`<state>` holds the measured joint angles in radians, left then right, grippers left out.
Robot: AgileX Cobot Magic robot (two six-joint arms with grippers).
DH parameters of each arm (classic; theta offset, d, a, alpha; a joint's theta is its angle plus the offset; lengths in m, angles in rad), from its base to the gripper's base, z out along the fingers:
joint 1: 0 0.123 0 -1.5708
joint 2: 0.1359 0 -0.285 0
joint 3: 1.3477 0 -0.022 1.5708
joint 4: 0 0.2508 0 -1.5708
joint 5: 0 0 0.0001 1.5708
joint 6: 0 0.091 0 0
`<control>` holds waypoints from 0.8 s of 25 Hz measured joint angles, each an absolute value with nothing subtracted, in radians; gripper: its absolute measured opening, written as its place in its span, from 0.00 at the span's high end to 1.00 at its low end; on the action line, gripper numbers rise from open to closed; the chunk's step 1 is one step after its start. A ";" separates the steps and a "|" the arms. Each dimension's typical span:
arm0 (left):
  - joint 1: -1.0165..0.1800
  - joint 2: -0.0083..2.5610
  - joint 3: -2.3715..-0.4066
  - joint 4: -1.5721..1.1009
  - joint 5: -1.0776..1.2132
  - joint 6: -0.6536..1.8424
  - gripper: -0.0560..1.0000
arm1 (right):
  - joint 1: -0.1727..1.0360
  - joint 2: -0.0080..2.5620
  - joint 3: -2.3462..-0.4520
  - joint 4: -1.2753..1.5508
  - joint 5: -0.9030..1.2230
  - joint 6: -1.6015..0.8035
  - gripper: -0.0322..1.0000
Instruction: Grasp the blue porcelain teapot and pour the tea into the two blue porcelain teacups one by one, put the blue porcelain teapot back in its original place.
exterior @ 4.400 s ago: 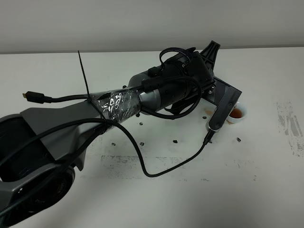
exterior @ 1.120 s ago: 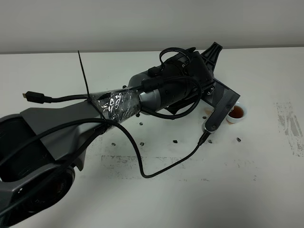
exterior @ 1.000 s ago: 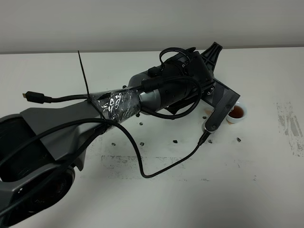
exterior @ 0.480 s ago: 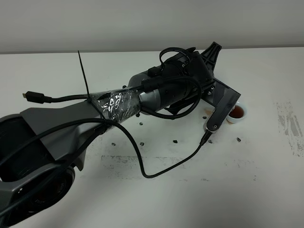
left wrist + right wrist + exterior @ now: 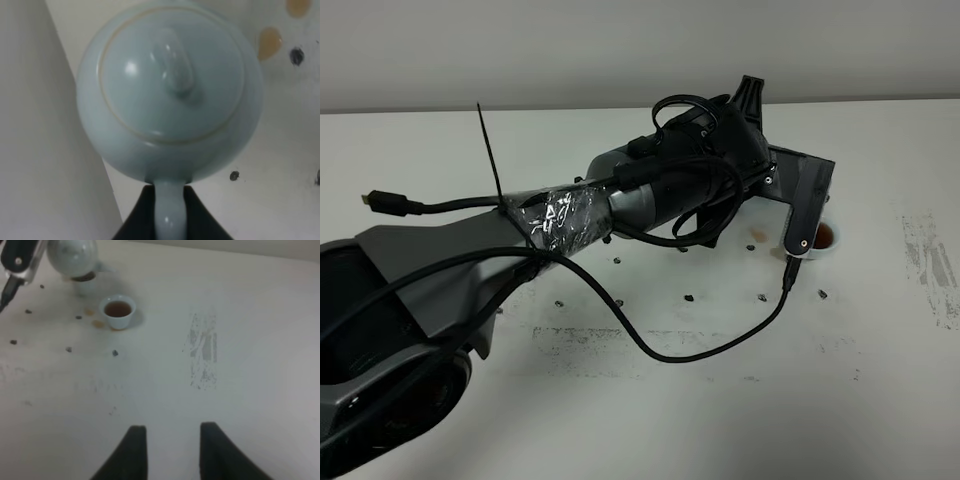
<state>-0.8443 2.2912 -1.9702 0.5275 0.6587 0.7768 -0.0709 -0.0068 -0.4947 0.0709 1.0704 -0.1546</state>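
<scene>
The blue porcelain teapot point(image 5: 170, 90) fills the left wrist view, lid and knob facing the camera. My left gripper point(image 5: 168, 191) is shut on its loop handle. In the right wrist view the teapot point(image 5: 74, 256) hangs just over one teacup point(image 5: 85, 287), with dark tea showing inside. The other teacup point(image 5: 118, 309) stands beside it, holding brown tea point(image 5: 119, 308). From the high camera, only part of that filled teacup point(image 5: 823, 238) shows past the left arm point(image 5: 660, 195), which hides the teapot and the first cup. My right gripper point(image 5: 172, 428) is open and empty, well away from the cups.
Orange-brown tea drops point(image 5: 270, 40) and small dark specks point(image 5: 689, 297) dot the white table around the cups. A black cable point(image 5: 710, 350) loops from the left wrist across the table. A scuffed grey patch point(image 5: 202, 352) lies to the right of the cups.
The left wrist has swung to the right and lifted a little. Its camera mount now covers part of a filled teacup. The cable loop shifted right with it.
</scene>
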 joint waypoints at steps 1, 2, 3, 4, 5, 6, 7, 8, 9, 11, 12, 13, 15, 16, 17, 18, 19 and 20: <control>-0.844 2.283 -1.970 0.521 0.662 0.753 0.92 | -0.071 -0.007 -0.495 0.071 1.070 -0.155 0.69; -0.844 2.273 -1.970 0.511 0.665 0.725 0.92 | -0.071 -0.007 -0.495 0.071 1.070 -0.155 0.69; -0.844 2.265 -1.970 0.502 0.670 0.695 0.92 | -0.071 -0.007 -0.495 0.071 1.070 -0.155 0.69; -0.844 2.255 -1.970 0.489 0.676 0.662 0.92 | -0.071 -0.007 -0.495 0.071 1.070 -0.155 0.69; -0.844 2.247 -1.970 0.476 0.684 0.634 0.92 | -0.071 -0.007 -0.495 0.071 1.070 -0.155 0.69; -0.844 2.235 -1.970 0.463 0.695 0.603 0.92 | -0.071 -0.007 -0.495 0.071 1.070 -0.155 0.69; -0.844 2.226 -1.970 0.452 0.716 0.555 0.92 | -0.071 -0.007 -0.495 0.071 1.070 -0.155 0.69; -0.844 2.214 -1.970 0.447 0.733 0.517 0.92 | -0.071 -0.007 -0.495 0.071 1.070 -0.155 0.69; -0.842 2.203 -1.970 0.437 0.746 0.467 0.92 | -0.071 -0.007 -0.495 0.071 1.070 -0.155 0.69; -0.840 2.188 -1.970 0.424 0.786 0.369 0.92 | -0.071 -0.007 -0.495 0.071 1.070 -0.155 0.69; -0.837 2.183 -1.971 0.415 0.809 0.334 0.92 | -0.071 -0.007 -0.495 0.071 1.070 -0.155 0.69; -0.833 2.181 -1.971 0.399 0.829 0.299 0.92 | -0.071 -0.007 -0.495 0.071 1.070 -0.155 0.69; -0.826 2.181 -1.971 0.362 0.878 0.269 0.92 | -0.071 -0.007 -0.495 0.071 1.070 -0.155 0.69; -0.822 2.181 -1.970 0.338 0.900 0.266 0.92 | -0.071 -0.007 -0.495 0.071 1.070 -0.155 0.69; -0.819 2.181 -1.970 0.317 0.916 0.269 0.92 | -0.071 -0.007 -0.495 0.071 1.070 -0.155 0.69; -0.818 2.181 -1.970 0.297 0.928 0.276 0.92 | -0.071 -0.007 -0.495 0.071 1.070 -0.155 0.69; -0.817 2.181 -1.970 0.283 0.935 0.286 0.92 | -0.071 -0.007 -0.495 0.071 1.070 -0.155 0.69; -0.817 2.182 -1.970 0.269 0.937 0.298 0.92 | -0.071 -0.007 -0.495 0.071 1.070 -0.155 0.69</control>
<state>-0.8167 2.1817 -1.9699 0.2687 0.9375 0.2975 -0.0709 -0.0068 -0.4947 0.0712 1.0704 -0.1546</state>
